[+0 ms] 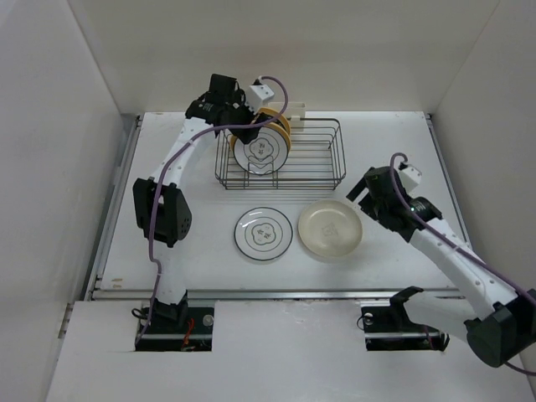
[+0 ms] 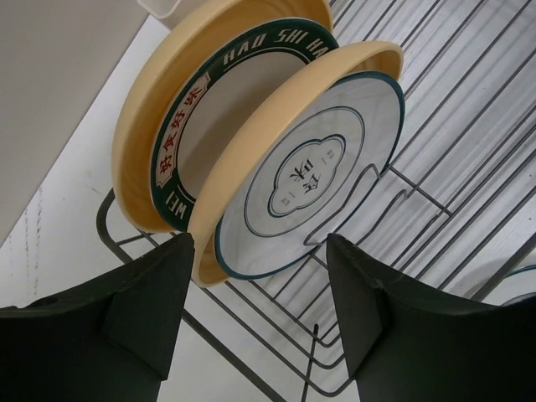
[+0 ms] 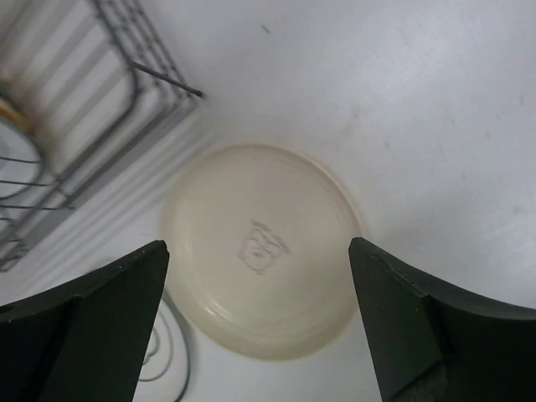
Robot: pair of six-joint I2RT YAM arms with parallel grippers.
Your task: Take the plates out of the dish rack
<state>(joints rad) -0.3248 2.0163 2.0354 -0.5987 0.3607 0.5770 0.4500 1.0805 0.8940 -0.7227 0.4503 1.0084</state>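
The dish rack (image 1: 310, 159) stands at the back middle of the table. Four plates stand upright in its left end: a white plate with a thin ring and centre doodle (image 1: 261, 151) in front, then a yellow-orange plate, a teal-rimmed plate (image 2: 180, 126) and another yellow-orange plate (image 2: 134, 142). My left gripper (image 1: 241, 117) hovers open over them; in the left wrist view it (image 2: 258, 243) straddles the lower edge of the front plate (image 2: 314, 176) without touching. A white ringed plate (image 1: 263, 233) and a cream plate (image 1: 331, 229) lie flat on the table. My right gripper (image 1: 362, 191) is open and empty above the cream plate (image 3: 260, 251).
The rack's right half (image 1: 318, 146) holds no plates. A white box (image 1: 293, 109) stands behind the rack. White walls enclose the table on the left, back and right. The rack's corner (image 3: 126, 84) shows at the upper left of the right wrist view.
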